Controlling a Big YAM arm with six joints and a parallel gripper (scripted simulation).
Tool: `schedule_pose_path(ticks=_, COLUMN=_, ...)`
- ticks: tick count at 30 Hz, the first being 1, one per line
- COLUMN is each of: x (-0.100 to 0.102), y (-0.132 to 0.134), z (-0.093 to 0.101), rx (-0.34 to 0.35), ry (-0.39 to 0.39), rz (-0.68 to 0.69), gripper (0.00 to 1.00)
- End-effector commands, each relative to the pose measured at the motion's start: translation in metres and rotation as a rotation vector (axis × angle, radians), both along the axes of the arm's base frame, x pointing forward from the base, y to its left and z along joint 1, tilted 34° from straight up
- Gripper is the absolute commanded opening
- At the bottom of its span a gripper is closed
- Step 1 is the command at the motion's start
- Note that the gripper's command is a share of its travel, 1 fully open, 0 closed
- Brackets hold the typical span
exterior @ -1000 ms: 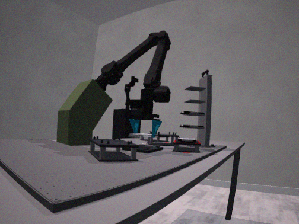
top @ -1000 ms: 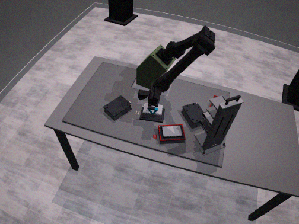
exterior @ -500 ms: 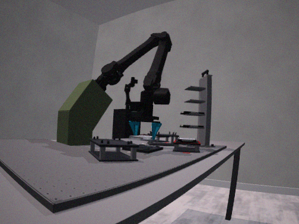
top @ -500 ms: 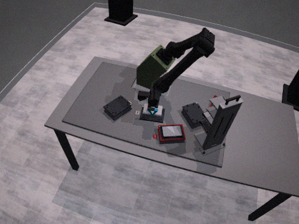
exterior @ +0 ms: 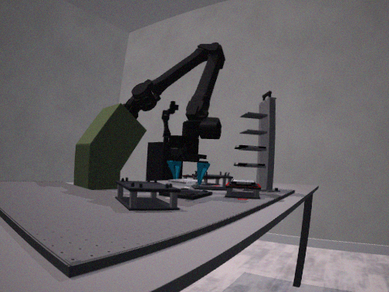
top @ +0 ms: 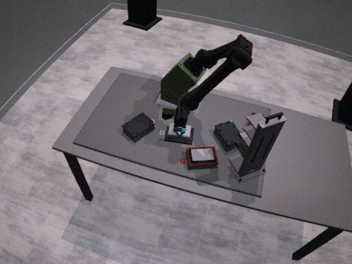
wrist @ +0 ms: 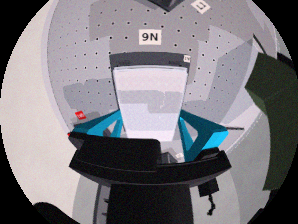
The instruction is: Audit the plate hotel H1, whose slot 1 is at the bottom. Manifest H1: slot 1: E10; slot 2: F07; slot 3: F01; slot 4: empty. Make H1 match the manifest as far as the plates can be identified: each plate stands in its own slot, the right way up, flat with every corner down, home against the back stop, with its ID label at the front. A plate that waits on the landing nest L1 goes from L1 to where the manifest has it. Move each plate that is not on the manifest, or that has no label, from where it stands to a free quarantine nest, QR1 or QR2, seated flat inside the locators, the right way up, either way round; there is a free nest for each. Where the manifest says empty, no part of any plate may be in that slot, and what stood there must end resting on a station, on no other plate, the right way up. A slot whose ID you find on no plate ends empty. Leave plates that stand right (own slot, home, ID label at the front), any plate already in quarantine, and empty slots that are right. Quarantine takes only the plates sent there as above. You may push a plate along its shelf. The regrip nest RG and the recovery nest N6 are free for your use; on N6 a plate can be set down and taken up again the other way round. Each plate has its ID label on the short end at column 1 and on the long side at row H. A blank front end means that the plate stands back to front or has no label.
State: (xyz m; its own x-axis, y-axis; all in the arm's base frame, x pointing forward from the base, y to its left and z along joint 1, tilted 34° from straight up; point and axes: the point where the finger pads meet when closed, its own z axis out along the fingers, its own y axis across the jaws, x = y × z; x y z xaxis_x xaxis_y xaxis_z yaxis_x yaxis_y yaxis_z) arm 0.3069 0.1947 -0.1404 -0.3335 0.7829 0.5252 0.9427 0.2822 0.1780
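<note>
My gripper (top: 179, 133) (exterior: 188, 181) (wrist: 150, 111) is shut on a pale plate (top: 172, 130) (wrist: 150, 85), one fingertip against each long side. The plate appears slightly above nest N6 (top: 179, 141) (exterior: 198, 194) (wrist: 150, 58); the exact gap is hard to tell. No ID label on this plate is readable. Hotel H1 (top: 262, 148) (exterior: 266, 143) stands at the right. Its two lower raised shelves seem to carry dark-edged plates, the two above look bare; labels are unreadable. A red-rimmed quarantine nest (top: 188, 165) (exterior: 228, 190) bears a light-topped plate (top: 202, 154) (exterior: 243, 182).
A dark raised nest (top: 137, 126) (exterior: 148, 187) with bare pins stands left of N6. Another dark nest (top: 227, 133) (exterior: 218, 178) stands close beside the hotel. Red parts of a further station show behind the hotel. The green arm base (top: 178, 84) (exterior: 106, 151) stands behind N6.
</note>
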Motion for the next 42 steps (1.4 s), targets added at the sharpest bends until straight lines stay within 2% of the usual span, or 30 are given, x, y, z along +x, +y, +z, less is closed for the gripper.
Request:
schedule_pose_path(ticks=1, x=0.007, y=0.003, z=-0.002, rx=0.000, ry=-0.009, rz=-0.012, gripper=0.86)
schedule_pose_path(ticks=12, x=0.004, y=0.008, z=-0.008, rx=-0.001, ry=-0.006, rz=-0.008, gripper=0.86)
schedule_pose_path(ticks=20, x=0.009, y=0.009, z=-0.008, rx=0.004, ry=-0.018, rz=-0.014, gripper=0.86)
schedule_pose_path(ticks=34, x=0.005, y=0.014, z=-0.019, rx=0.000, ry=-0.008, rz=-0.012, gripper=0.86)
schedule_pose_path(ticks=37, x=0.007, y=0.015, z=-0.016, rx=0.004, ry=-0.016, rz=-0.013, gripper=0.86)
schedule_pose_path(ticks=42, x=0.006, y=0.015, z=-0.023, rx=0.000, ry=-0.007, rz=-0.015, gripper=0.86)
